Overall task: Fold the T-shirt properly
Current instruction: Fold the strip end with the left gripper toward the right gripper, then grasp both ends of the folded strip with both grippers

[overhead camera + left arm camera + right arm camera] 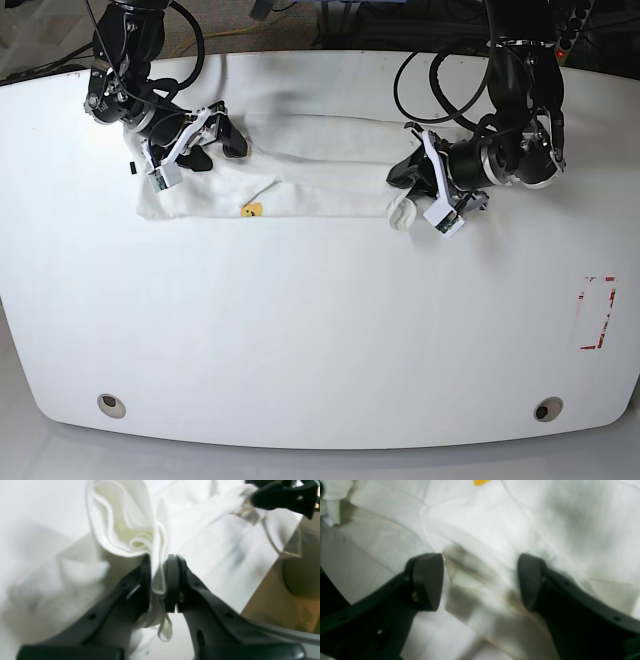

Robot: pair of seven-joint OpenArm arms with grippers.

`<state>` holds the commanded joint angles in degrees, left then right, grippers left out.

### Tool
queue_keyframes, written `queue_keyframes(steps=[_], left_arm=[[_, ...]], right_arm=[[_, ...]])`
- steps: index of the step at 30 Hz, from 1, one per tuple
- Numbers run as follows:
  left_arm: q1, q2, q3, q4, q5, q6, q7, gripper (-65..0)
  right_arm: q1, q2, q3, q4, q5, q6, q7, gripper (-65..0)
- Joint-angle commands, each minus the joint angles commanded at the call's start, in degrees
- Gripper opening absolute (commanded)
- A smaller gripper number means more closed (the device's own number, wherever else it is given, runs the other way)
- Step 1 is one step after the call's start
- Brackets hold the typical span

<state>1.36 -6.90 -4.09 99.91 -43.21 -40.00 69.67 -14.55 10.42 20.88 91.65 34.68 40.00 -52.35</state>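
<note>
The white T-shirt (310, 165) lies as a long folded strip across the far half of the table, with a small yellow bit of print (251, 210) showing near its front edge. My left gripper (402, 190) is at the strip's right end, shut on a bunched hem of the T-shirt (140, 525) in the left wrist view, where the left gripper (159, 580) pinches the cloth between its pads. My right gripper (222, 135) hovers over the strip's left end. In the right wrist view the right gripper (480, 580) is open above flat cloth (495, 530), holding nothing.
A red-and-white marked rectangle (597, 312) sits at the table's right. Two round holes (112, 405) (545, 409) lie near the front edge. Cables hang behind the table's back edge. The table's edge and brown floor (275, 605) show in the left wrist view.
</note>
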Motion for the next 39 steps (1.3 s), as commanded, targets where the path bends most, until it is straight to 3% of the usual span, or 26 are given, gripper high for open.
queue_keyframes(steps=[2, 5, 8, 11, 16, 21, 26, 30, 34, 39], left_arm=[[-0.7, 0.0, 1.1, -1.1, 0.0, 0.6, 0.0, -54.4], [-2.0, 0.0, 3.4, -1.9, 0.0, 2.7, 0.0, -40.4], [-2.5, 0.0, 5.2, -0.4, -0.5, 8.3, 0.0, -24.0], [-2.5, 1.1, 8.3, 2.6, -0.5, 11.6, 0.0, -18.3], [-2.6, 1.3, 12.1, 9.8, 0.0, 10.0, 0.1, -19.6], [-3.5, -1.5, 3.4, 9.8, 3.1, 9.9, 0.1, -22.9], [-0.4, -7.5, -2.7, 9.8, 3.6, 9.9, 0.1, -27.9], [2.9, -8.9, -6.0, 9.0, 4.0, 9.9, -0.1, -32.9], [3.8, -9.8, -7.0, 4.3, 4.6, 9.8, -0.3, -37.5], [3.9, -9.7, -7.6, -0.3, 4.4, 9.8, -0.4, -38.1]], right_arm=[[0.0, 0.0, 0.0, 0.0, 0.0, 0.00, 0.0, -20.0], [0.0, 0.0, 0.0, 0.2, 0.0, 0.00, 0.0, -20.0], [0.0, 0.0, 0.0, 0.2, 0.0, 0.00, 0.0, -20.0], [0.1, 0.0, 0.0, 0.2, -0.1, 0.00, 0.0, -20.0], [1.1, 0.0, 0.0, 0.2, 0.1, 0.00, -0.1, -20.0], [1.2, 0.0, 0.3, 5.6, 1.1, 0.00, -1.0, -20.0], [3.0, 0.0, 7.9, 9.1, 10.0, 0.00, -7.6, -19.5], [6.2, 0.4, 16.8, 5.3, 14.0, 0.00, -12.4, -19.0], [9.8, 1.7, 24.4, -1.9, 14.2, 0.00, -15.6, -19.0], [11.0, 5.1, 25.6, -11.5, 14.7, 0.00, -15.6, -19.0]])
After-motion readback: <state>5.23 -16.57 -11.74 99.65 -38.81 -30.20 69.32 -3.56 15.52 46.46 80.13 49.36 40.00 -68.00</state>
